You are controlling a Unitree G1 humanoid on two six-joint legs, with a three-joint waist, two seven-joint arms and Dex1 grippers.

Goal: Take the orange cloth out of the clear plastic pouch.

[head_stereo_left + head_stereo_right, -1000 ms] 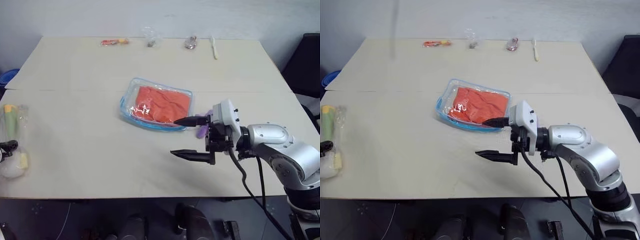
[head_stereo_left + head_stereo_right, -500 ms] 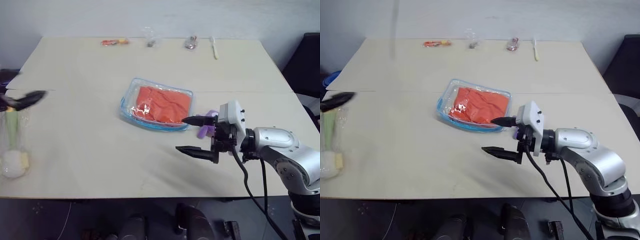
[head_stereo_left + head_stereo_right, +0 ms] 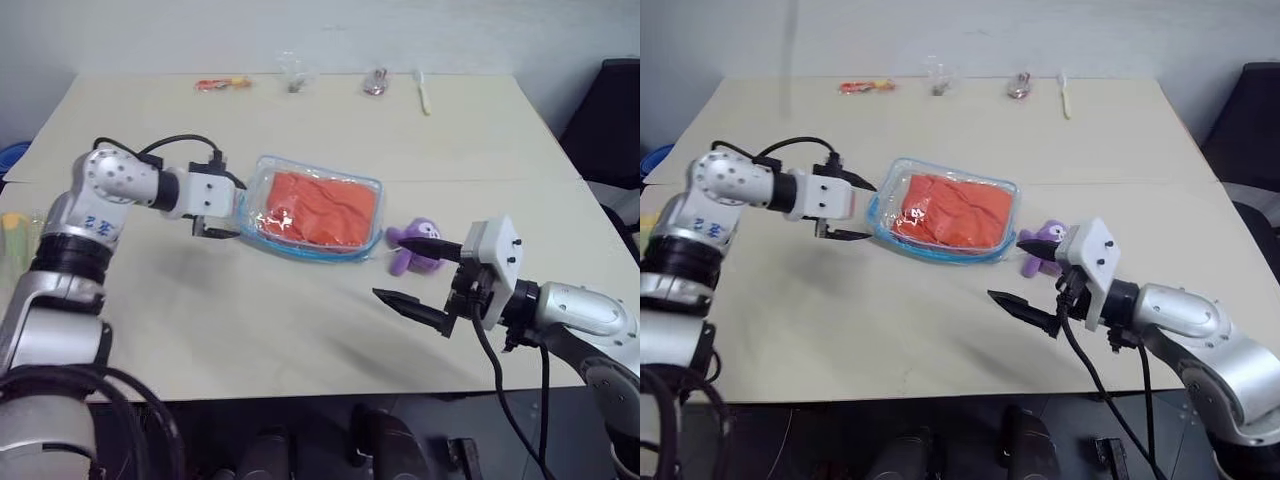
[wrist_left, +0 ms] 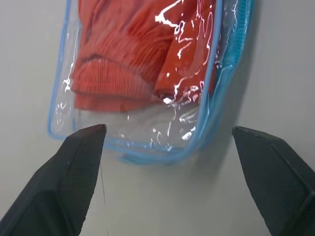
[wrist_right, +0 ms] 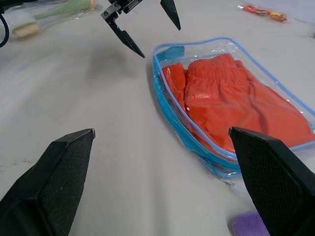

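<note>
Now desk [image 3: 300,320] carries clear plastic pouch [image 3: 312,208] mid-centre, orange cloth [image 3: 322,207] sealed inside. Left gripper [image 3: 222,208] just swung in beside pouch's left end, spread wide, empty. Right gripper [image 3: 415,270] backed off toward near-right, wide, empty. Extraction unstarted.

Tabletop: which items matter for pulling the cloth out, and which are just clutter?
Job items:
- bright orange cloth, folded inside
- clear plastic pouch with light blue edging

Clutter:
- purple plush toy
- orange-red snack packet
- crumpled clear wrapper
- white utensil
</note>
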